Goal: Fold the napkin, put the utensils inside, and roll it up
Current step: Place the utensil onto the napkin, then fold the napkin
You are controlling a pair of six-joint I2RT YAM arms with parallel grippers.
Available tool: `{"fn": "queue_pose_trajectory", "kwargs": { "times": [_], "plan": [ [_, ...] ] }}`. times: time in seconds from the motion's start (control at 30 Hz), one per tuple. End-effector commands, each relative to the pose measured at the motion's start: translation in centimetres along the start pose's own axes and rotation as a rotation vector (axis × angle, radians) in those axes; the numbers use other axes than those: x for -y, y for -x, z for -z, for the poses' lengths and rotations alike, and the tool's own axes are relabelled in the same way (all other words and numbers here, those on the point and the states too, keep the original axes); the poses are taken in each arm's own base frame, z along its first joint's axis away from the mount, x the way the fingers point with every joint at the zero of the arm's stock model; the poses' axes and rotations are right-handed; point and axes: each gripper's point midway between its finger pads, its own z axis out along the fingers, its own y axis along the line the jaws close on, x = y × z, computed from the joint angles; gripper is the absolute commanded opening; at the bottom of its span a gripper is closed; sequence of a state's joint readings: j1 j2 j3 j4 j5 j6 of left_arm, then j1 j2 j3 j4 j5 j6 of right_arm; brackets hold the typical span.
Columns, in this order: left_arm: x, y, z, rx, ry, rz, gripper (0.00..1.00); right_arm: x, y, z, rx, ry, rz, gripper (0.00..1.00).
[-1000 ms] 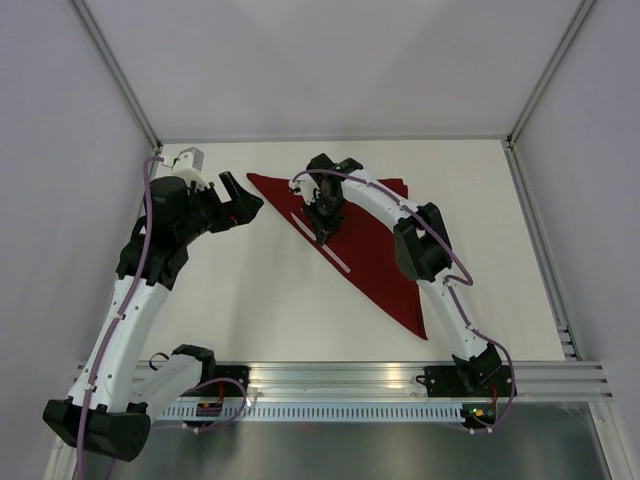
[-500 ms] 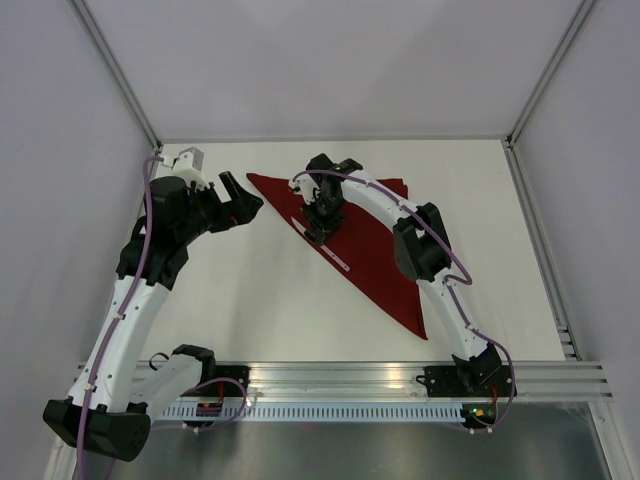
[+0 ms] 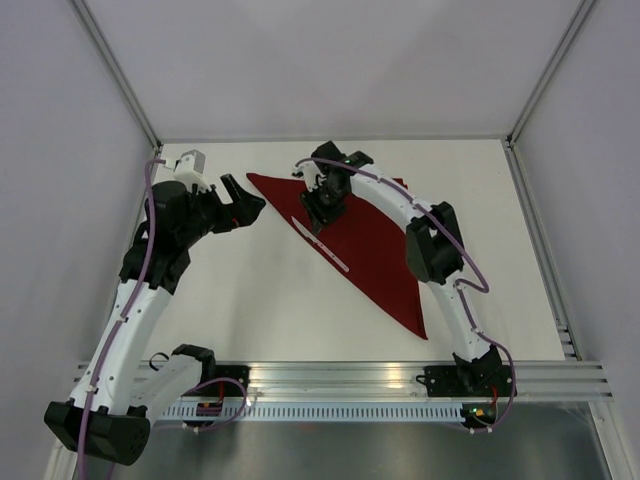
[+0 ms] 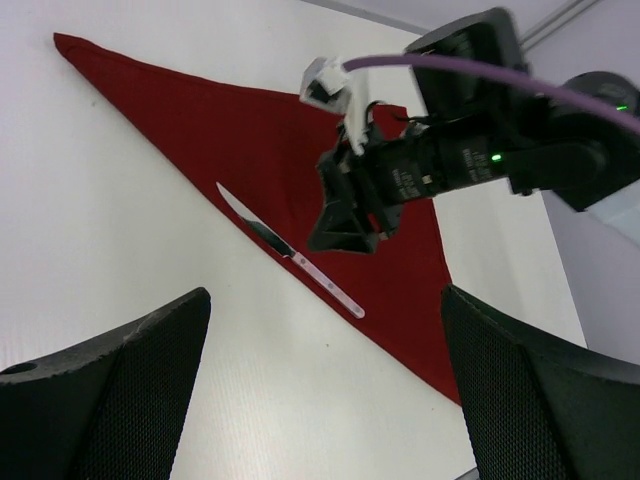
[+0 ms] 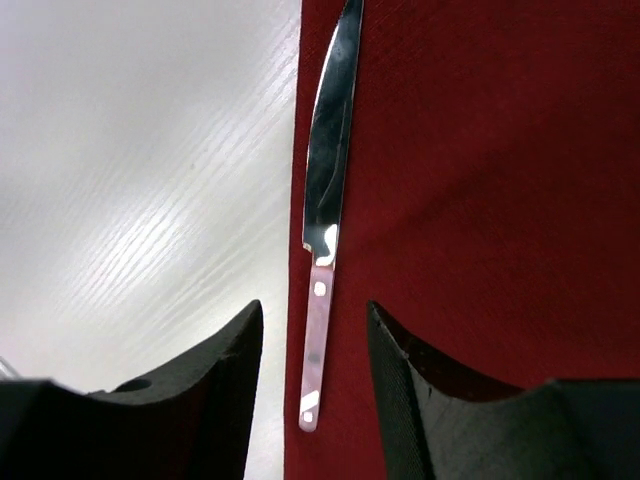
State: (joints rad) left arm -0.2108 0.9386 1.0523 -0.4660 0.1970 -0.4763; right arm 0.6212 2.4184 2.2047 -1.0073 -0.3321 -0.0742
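Knife (image 5: pixel 322 235) lies along folded napkin's (image 5: pixel 480 200) edge. R hand (image 3: pixel 322 205) hangs released above it, L hand (image 3: pixel 243 197) agape. Nxt: grip edge, roll.

Left fingers (image 4: pixel 100 390) spread wide; right fingers (image 5: pixel 200 400) parted, pointing downward.

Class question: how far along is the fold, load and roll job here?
Done: the napkin lies folded into a triangle, knife along its long edge. In hand: right gripper hovers open over the knife, left gripper open beside a corner. Left: the rolling.
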Motion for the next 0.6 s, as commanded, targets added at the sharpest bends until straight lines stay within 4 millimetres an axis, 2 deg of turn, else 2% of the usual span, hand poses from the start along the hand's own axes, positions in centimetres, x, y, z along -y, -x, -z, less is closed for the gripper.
{"fn": "queue_pose_trajectory", "kwargs": {
  "times": [0.0,0.07,0.1,0.13,0.17,0.2,0.23,0.27,0.3,0.33,0.37,0.4,0.43,0.47,0.5,0.53,0.57],
  "plan": [
    [2.1,1.1,-0.5,0.064,-0.135,-0.047,1.0,2.1,5.4,10.9,0.303,-0.108,-0.053,0.52],
    [3.5,0.5,-0.9,0.052,-0.213,-0.058,1.0,3.3,5.5,14.4,0.394,-0.13,-0.096,0.53],
    [3.9,0.7,-1.2,0.077,-0.212,-0.074,1.0,4.8,5.5,17.6,0.457,-0.156,-0.122,0.54],
    [4.2,0.5,-1.4,0.086,-0.206,-0.126,1.0,5.8,4.2,17.7,0.448,-0.163,-0.149,0.54],
    [5.2,-0.2,-1.7,0.091,-0.196,-0.168,1.0,6.9,4.0,18.8,0.479,-0.18,-0.163,0.54],
    [5.7,-0.8,-2.3,0.087,-0.196,-0.222,1.0,8.6,3.2,21.3,0.52,-0.216,-0.188,0.54],
    [6.6,-1.5,-2.6,0.081,-0.201,-0.254,1.0,9.5,1.7,21.1,0.503,-0.231,-0.212,0.53],
    [8.0,-3.3,-3.5,0.055,-0.207,-0.314,1.0,10.8,1.0,23.5,0.55,-0.272,-0.228,0.54],
    [8.8,-4.3,-3.8,0.049,-0.209,-0.327,1.0,10.7,0.5,23.5,0.551,-0.275,-0.223,0.54],
    [9.7,-5.1,-4.3,0.058,-0.22,-0.376,1.0,12.4,-1.2,23.6,0.539,-0.295,-0.269,0.54],
    [11.5,-7.8,-4.3,0.023,-0.266,-0.429,1.0,13.0,-2.0,24.0,0.546,-0.302,-0.285,0.54],
    [11.4,-8.6,-4.7,0.041,-0.224,-0.498,1.0,14.2,-3.0,25.5,0.57,-0.323,-0.312,0.54],
    [11.6,-10.8,-5.6,0.015,-0.215,-0.554,1.0,14.7,-4.2,25.1,0.557,-0.317,-0.337,0.54],
    [13.7,-13.5,-5.1,0.025,-0.277,-0.611,1.0,14.9,-4.6,25.5,0.569,-0.3,-0.345,0.54],
    [13.6,-14.5,-5.3,0.046,-0.252,-0.684,1.0,15.9,-5.5,26.6,0.589,-0.316,-0.372,0.54],
    [14.0,-16.5,-5.7,0.036,-0.266,-0.727,1.0,16.3,-6.2,26.5,0.585,-0.311,-0.389,0.54],
    [15.4,-18.5,-5.2,0.052,-0.313,-0.769,0.99,16.6,-6.4,26.9,0.598,-0.303,-0.398,0.54]
  ]
}}
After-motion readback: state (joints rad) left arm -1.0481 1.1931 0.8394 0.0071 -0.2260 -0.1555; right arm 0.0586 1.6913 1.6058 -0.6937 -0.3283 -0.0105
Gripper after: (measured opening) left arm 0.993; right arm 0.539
